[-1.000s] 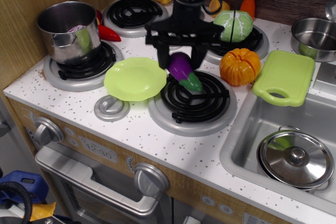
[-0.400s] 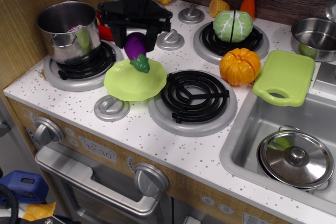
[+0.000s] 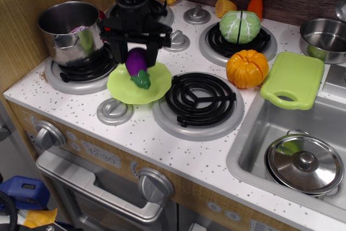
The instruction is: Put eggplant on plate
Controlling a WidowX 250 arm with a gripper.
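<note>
The eggplant point(image 3: 136, 63) is clamped between the black fingers of the tool point(image 3: 135, 53) and held over the plate point(image 3: 157, 87), stem cap pointing down toward the plate surface. Whether the stem tip touches the plate cannot be told. The plate is seen on the speckled tabletop point(image 3: 178, 150), between the steel pot point(image 3: 70, 31) and the front burner point(image 3: 200, 100). An orange pumpkin point(image 3: 247, 68) and a green cutting board point(image 3: 294, 78) are placed close together to the right.

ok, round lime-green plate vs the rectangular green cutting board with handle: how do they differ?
The round lime-green plastic plate has a wavy rim; the rectangular green cutting board has straight sides and a cut-out handle. The plate sits left of the front burner with the purple toy eggplant over it; the board lies bare beside the sink. Both share a similar light green.
</note>
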